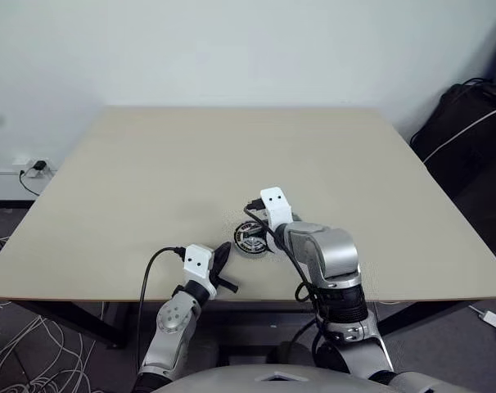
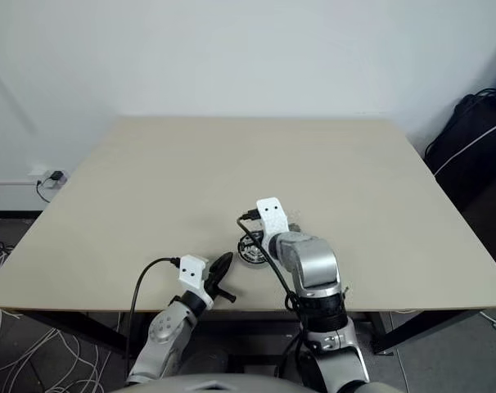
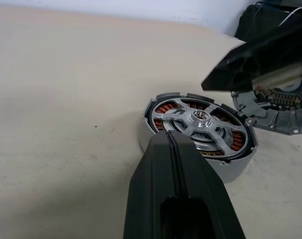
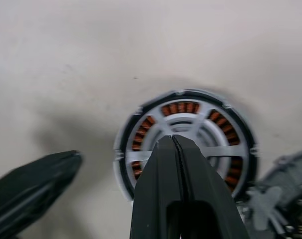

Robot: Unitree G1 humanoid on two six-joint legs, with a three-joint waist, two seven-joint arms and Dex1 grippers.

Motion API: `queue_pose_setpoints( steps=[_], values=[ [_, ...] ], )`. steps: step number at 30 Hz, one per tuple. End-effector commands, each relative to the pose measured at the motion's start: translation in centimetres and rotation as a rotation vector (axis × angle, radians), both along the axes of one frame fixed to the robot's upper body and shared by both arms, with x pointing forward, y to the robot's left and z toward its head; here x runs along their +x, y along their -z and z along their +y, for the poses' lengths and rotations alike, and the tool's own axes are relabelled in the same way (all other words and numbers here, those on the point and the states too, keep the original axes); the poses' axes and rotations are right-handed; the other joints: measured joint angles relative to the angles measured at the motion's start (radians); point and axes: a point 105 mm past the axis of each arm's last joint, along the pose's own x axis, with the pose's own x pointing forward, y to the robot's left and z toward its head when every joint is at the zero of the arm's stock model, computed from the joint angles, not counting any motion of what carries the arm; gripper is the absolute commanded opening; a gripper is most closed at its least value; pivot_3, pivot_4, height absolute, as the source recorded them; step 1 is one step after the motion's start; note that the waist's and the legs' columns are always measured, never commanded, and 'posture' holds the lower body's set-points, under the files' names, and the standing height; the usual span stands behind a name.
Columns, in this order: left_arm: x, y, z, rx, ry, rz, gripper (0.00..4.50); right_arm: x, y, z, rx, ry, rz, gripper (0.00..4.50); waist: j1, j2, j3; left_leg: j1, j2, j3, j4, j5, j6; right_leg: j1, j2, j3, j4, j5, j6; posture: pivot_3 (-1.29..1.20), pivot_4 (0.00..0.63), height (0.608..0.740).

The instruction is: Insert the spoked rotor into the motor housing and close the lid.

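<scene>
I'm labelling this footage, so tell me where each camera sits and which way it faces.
Head eye views: look forward and down over both arms at the table.
Left wrist view: looks along the shut left claw at the spoked rotor seated in the motor housing.
Right wrist view: looks down along the shut right claw onto the same rotor.
Shared: rotor, housing, table.

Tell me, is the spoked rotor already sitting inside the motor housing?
Yes, the spoked rotor sits in the motor housing, copper windings showing between its spokes.
</scene>
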Motion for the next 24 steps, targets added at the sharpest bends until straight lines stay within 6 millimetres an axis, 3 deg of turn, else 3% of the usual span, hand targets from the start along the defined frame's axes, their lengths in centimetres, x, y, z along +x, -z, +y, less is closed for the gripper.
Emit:
queue_pose_setpoints(
  steps=[1,7,10,13,15,19,22,24],
  values=[
    [0.3,-1.0,-0.2,-0.017,0.001,-0.041,0.00,0.8,-3.2,2.2,0.116,-0.077,-0.144,0.01,-0.006,0.000,0.000,0.000,0.000,0.000,0.000,0.000,0.000,0.000,0.000,0.000,0.000,0.000,0.000,0.00,0.000,0.740],
    [0.2,-1.0,0.0,-0.014,0.000,-0.039,0.00,1.5,-8.2,2.9,0.220,-0.137,-0.424,1.85,-0.013,0.000,0.000,0.000,0.000,0.000,0.000,0.000,0.000,0.000,0.000,0.000,0.000,0.000,0.000,0.00,0.000,0.740],
    [0.2,-1.0,0.0,-0.010,0.001,-0.038,0.00,2.8,-10.6,0.4,0.089,-0.047,-0.665,2.88,-0.012,0.000,0.000,0.000,0.000,0.000,0.000,0.000,0.000,0.000,0.000,0.000,0.000,0.000,0.001,0.00,0.000,0.740],
    [0.2,-1.0,0.1,-0.010,0.002,-0.038,0.00,4.5,-9.3,-6.1,-0.270,0.139,-0.790,3.86,-0.007,-0.002,-0.001,0.000,-0.001,0.000,0.001,0.000,0.000,0.001,-0.001,0.000,-0.001,0.000,0.001,0.00,0.000,0.740],
    [0.2,-1.1,0.1,-0.010,0.003,-0.039,0.00,4.5,-8.4,-8.7,-0.401,0.208,-0.802,4.48,-0.003,-0.003,-0.001,0.000,-0.001,0.000,0.001,0.000,0.000,0.001,-0.001,0.000,-0.002,0.000,0.001,0.00,0.000,0.740],
    [0.2,-1.1,0.2,-0.004,0.011,-0.041,0.00,2.8,-6.1,-14.6,-0.532,0.400,-0.723,4.48,-0.004,-0.002,-0.001,0.000,0.000,0.000,0.000,0.000,-0.001,0.001,0.000,0.000,-0.002,0.000,0.001,0.00,0.000,0.740],
    [0.2,-1.1,0.2,0.000,0.020,-0.040,0.00,1.3,-4.3,-15.4,-0.560,0.395,-0.654,4.48,-0.004,-0.001,-0.001,0.000,0.001,0.000,0.000,0.001,0.000,0.001,0.000,0.000,-0.001,0.000,0.001,0.00,0.000,0.740],
    [0.2,-1.1,0.2,0.002,0.025,-0.039,0.00,0.1,-2.6,-14.9,-0.545,0.339,-0.582,4.48,-0.005,-0.001,0.000,0.001,0.001,0.000,0.001,0.000,0.000,0.002,0.001,0.000,0.000,0.000,0.001,0.00,0.000,0.740]
  ],
)
